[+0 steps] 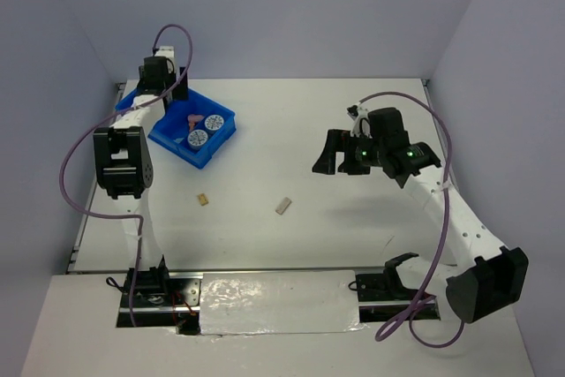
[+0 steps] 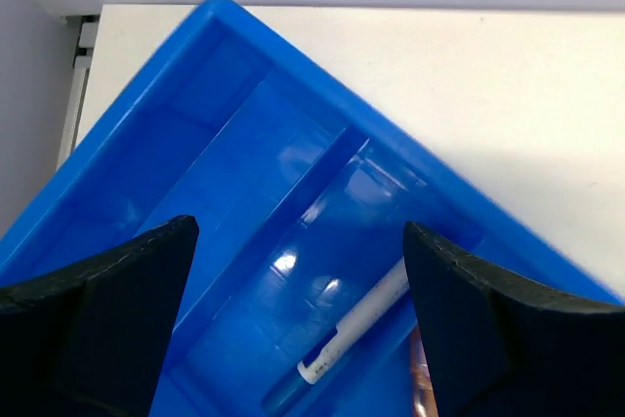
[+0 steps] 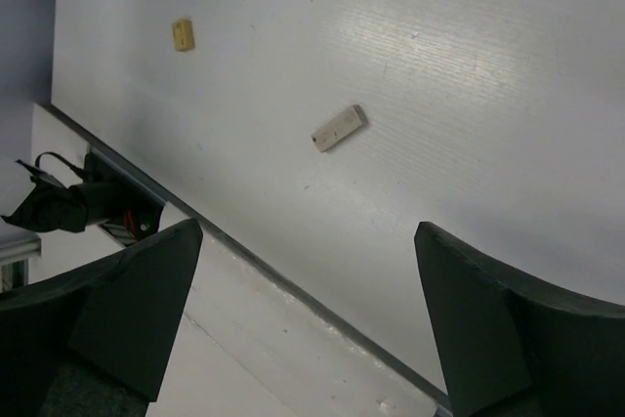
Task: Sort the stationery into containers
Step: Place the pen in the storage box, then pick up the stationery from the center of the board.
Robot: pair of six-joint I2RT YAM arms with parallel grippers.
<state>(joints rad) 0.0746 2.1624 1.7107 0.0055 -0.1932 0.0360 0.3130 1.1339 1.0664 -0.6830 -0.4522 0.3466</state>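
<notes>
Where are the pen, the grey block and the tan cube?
pen (image 2: 361,319): left wrist view, mid white barrel
grey block (image 3: 339,128): right wrist view, top face
tan cube (image 3: 183,34): right wrist view, top face

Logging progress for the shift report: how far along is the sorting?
Done: two discs, a pink stick and the pen lie in the blue tray. In hand: nothing; left gripper, over the tray, and right gripper are open, empty. Left: tan cube and grey block on the table.
</notes>
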